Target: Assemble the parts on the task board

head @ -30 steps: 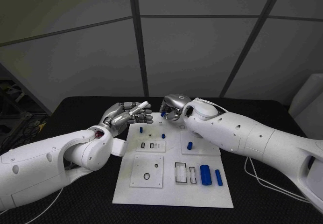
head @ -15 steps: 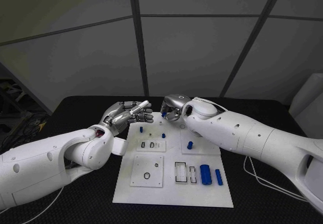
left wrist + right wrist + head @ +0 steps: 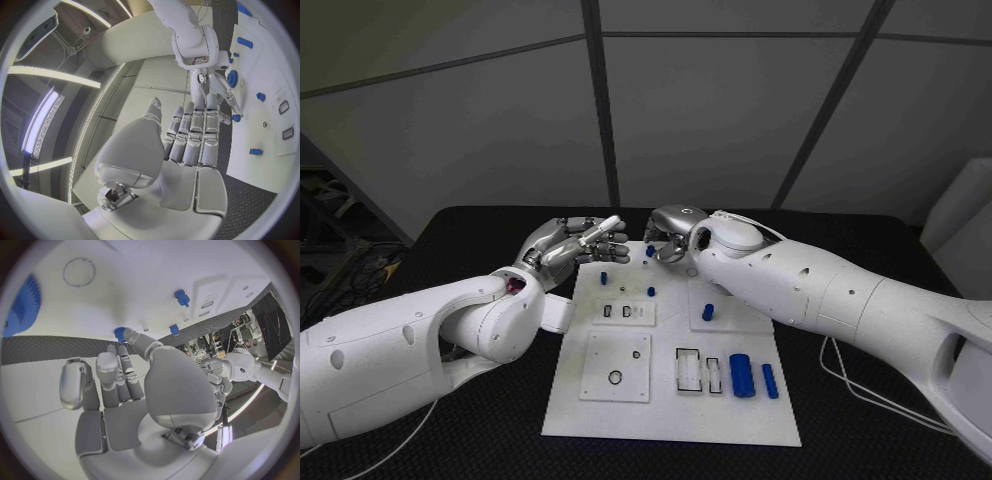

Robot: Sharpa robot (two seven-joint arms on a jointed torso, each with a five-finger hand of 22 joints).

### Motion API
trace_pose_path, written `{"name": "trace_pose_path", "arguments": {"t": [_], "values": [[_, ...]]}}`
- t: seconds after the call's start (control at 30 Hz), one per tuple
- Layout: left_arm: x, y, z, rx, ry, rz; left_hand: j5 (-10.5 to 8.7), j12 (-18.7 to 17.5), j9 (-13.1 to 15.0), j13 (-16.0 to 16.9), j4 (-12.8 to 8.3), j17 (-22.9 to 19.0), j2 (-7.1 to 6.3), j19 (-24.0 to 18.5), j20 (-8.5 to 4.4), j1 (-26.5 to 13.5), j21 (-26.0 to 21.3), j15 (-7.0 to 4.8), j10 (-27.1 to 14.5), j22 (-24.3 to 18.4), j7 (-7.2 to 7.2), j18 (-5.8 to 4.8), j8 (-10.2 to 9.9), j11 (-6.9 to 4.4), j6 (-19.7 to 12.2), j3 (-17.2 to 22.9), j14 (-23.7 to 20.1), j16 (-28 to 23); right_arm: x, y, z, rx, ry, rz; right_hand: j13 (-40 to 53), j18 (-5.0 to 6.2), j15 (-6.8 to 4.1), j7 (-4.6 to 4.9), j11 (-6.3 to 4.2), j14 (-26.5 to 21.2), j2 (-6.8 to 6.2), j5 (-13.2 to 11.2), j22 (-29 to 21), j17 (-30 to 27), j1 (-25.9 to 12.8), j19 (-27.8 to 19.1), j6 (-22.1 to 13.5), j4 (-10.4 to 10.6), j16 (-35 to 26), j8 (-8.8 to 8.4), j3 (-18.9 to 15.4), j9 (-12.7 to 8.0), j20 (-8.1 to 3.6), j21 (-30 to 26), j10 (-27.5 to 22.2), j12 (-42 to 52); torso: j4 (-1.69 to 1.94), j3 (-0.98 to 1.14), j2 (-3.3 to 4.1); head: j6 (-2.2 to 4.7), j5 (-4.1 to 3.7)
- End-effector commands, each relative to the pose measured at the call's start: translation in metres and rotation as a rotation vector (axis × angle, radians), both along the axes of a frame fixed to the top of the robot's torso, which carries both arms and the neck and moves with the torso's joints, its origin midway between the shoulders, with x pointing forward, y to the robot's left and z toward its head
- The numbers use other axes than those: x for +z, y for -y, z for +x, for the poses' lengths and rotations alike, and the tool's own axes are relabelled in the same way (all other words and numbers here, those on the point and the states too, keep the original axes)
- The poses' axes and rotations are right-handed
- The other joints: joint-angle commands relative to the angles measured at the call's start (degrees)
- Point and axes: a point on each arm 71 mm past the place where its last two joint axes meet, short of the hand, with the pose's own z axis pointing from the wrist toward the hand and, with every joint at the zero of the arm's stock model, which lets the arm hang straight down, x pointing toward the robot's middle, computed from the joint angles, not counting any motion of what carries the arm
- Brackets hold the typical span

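The white task board (image 3: 668, 405) lies in the middle of the black table. At its far edge my right hand (image 3: 672, 232) is partly open beside a small blue part (image 3: 651, 250) that stands on the board. That part shows at the fingertips (image 3: 119, 332) in the right wrist view and as the small blue part (image 3: 236, 118) in the left wrist view. My left hand (image 3: 574, 245) hovers over the board's far left corner, fingers stretched out and holding nothing. Blue pegs (image 3: 603, 281) (image 3: 651, 292) (image 3: 707, 312) stand on the board.
Two blue cylinders (image 3: 740, 375) (image 3: 769, 380) lie side by side near the board's right edge, beside rectangular slots (image 3: 687, 368). A blue gear (image 3: 22, 307) sits on the board near my right hand. A ring recess (image 3: 615, 378) marks the near left panel.
My right hand has lowered the small blue part onto the board. The left hand has stayed almost still.
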Motion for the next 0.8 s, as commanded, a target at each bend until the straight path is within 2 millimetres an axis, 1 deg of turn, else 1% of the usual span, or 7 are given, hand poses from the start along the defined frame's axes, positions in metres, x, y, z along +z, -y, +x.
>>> {"name": "trace_pose_path", "arguments": {"t": [0.03,0.27,0.43,0.57,0.6,0.63,0.8], "values": [[0.002,0.001,0.000,-0.013,0.008,-0.002,-0.35,-0.31,-0.09,-0.06,-0.04,-0.06,0.28,0.04,0.28,-0.30,-0.27,0.34,0.28,-0.06,0.06,-0.75,-0.26,0.07,0.21,-0.23,-0.14,-0.14,0.002,-0.001,0.000,0.010,0.006,0.007,0.01,0.84,0.32,-0.07,0.01,-0.01,0.00,-0.33,-0.32,-0.25,0.55,-0.54,-0.63,0.04,-0.26,-0.25,-0.62,-0.03,0.02,-0.29,-0.79,0.07,-0.05,0.01,0.00,0.06,0.00],[0.002,-0.002,0.000,-0.010,0.008,0.000,-0.35,-0.31,-0.09,-0.06,-0.04,-0.06,0.28,0.04,0.28,-0.30,-0.27,0.34,0.28,-0.06,0.06,-0.75,-0.26,0.07,0.21,-0.23,-0.14,-0.14,0.007,0.009,-0.004,0.011,0.040,0.041,0.07,0.96,0.32,0.09,-0.01,-0.12,0.04,-0.33,-0.96,-0.72,0.64,-0.89,-0.64,0.16,-0.50,-0.13,-1.09,0.05,0.06,-0.57,-0.78,0.18,-0.16,0.07,-0.06,0.20,-0.05],[0.002,-0.007,0.001,0.001,0.009,0.004,-0.39,-0.46,-0.11,-0.05,-0.19,-0.05,0.33,0.04,0.30,-0.27,-0.33,0.36,0.32,-0.14,0.07,-0.74,-0.35,0.09,0.21,-0.34,-0.10,-0.29,0.014,0.040,-0.013,-0.012,0.044,0.111,0.57,0.69,0.22,0.26,-0.35,0.35,0.22,-0.29,0.38,0.45,-0.21,0.00,0.25,1.36,0.53,0.12,-2.37,0.30,0.01,-0.05,3.19,1.43,-0.58,0.09,-0.34,0.35,-0.10],[0.002,-0.014,0.002,0.010,0.011,0.007,-0.39,-0.53,-0.11,-0.04,-0.29,-0.05,0.37,0.02,0.32,-0.22,-0.38,0.38,0.36,-0.19,0.07,-0.75,-0.37,0.09,0.25,-0.38,-0.14,-0.41,0.018,0.079,-0.021,-0.068,-0.010,0.200,1.56,0.04,-0.77,-0.75,-1.79,1.13,0.03,-0.57,3.71,3.12,-2.71,2.05,1.12,3.82,2.62,0.20,-3.19,0.49,-0.69,1.36,10.07,3.51,-1.18,0.08,-0.66,0.51,-0.22],[0.002,-0.017,0.003,0.015,0.012,0.008,-0.39,-0.53,-0.11,-0.04,-0.29,-0.05,0.37,0.01,0.32,-0.22,-0.38,0.38,0.36,-0.19,0.07,-0.75,-0.37,0.09,0.26,-0.38,-0.14,-0.41,0.019,0.092,-0.024,-0.087,-0.024,0.216,2.35,-0.40,-1.71,-1.45,-2.85,1.60,-0.50,-0.56,5.93,5.07,-4.63,3.41,1.15,5.57,4.06,0.10,-3.92,0.49,-1.45,2.32,13.73,4.67,-1.42,0.12,-0.77,0.64,-0.14],[0.002,-0.020,0.003,0.020,0.013,0.010,-0.39,-0.59,-0.10,-0.03,-0.41,-0.06,0.44,0.00,0.33,-0.14,-0.42,0.39,0.43,-0.24,0.04,-0.75,-0.38,0.07,0.33,-0.40,-0.16,-0.52,0.020,0.101,-0.026,-0.102,-0.033,0.223,2.93,-0.80,-2.22,-1.89,-3.38,2.02,-1.08,-0.62,7.87,7.03,-5.82,4.57,1.07,6.66,5.40,0.02,-4.59,0.48,-2.00,3.13,15.89,5.40,-1.55,0.14,-0.82,0.74,-0.04],[0.002,-0.032,0.008,0.050,0.023,0.019,-0.36,-0.71,-0.09,-0.02,-0.67,-0.05,0.59,0.01,0.34,0.06,-0.49,0.38,0.57,-0.33,0.00,-0.73,-0.41,0.04,0.45,-0.44,-0.11,-0.70,0.019,0.134,-0.031,-0.169,-0.082,0.229,6.47,-1.75,-3.90,-3.17,-5.12,2.74,-3.03,-0.04,12.46,11.64,-7.15,7.26,0.40,10.46,8.72,-0.05,-8.71,0.41,-3.83,5.05,22.30,8.76,-1.81,0.23,-1.00,0.99,-0.20]]}}
